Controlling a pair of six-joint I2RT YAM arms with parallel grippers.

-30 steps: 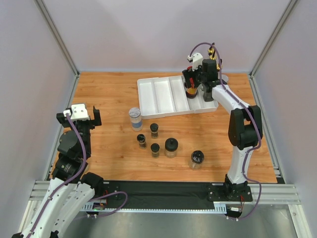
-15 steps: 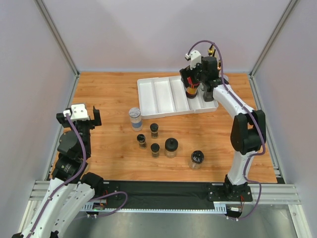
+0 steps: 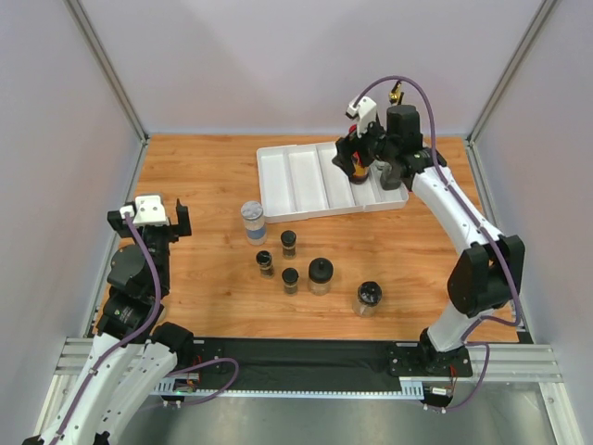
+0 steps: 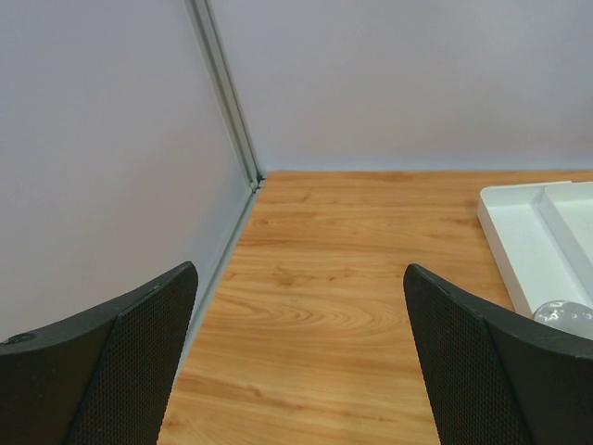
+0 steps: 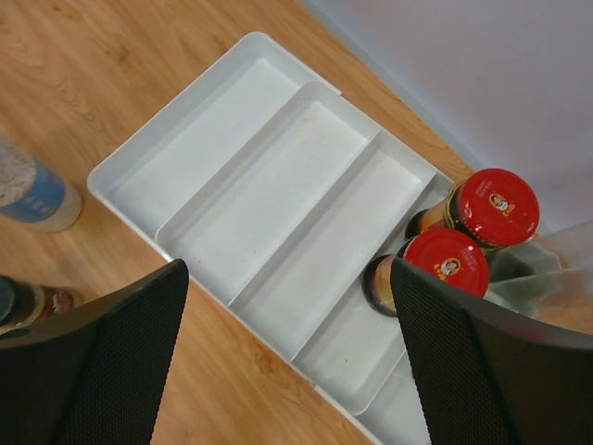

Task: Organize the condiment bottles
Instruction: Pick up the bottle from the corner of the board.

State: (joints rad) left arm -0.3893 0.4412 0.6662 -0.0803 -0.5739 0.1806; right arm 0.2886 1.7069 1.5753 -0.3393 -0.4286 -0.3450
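Right hand point(image 3: 363, 159), top view: over the right end of the tray point(image 3: 298, 181), fingers spread wide, nothing held. What sits under it is mostly hidden by the arm. Left hand point(image 3: 148, 222) is parked near the left edge of the counter point(image 3: 204, 176), also wide and empty. Loose on the counter in front of the tray: one grey-lidded jar point(image 3: 252, 221), three small black-lidded jars point(image 3: 288, 242), two bigger black-lidded jars point(image 3: 320, 274), all upright and apart from each other.

Left wrist view: fingers wide, bare counter between them. Tray corner at right, and a jar lid just showing at the bottom right.

Right wrist view: fingers wide and empty above the tray. Two red-capped jars point(image 5: 447, 262) stand touching in the far end of one inner compartment. The three compartments beside it are empty. A clear bottle point(image 5: 542, 273) is just beside the jars, mostly cut off.

Handling, my read: these look like filled glass, so stiff, smooth, a bit heavy and breakable. Grip the body just below the cap, squarely. Small jars are light and tip easily. Set down gently.
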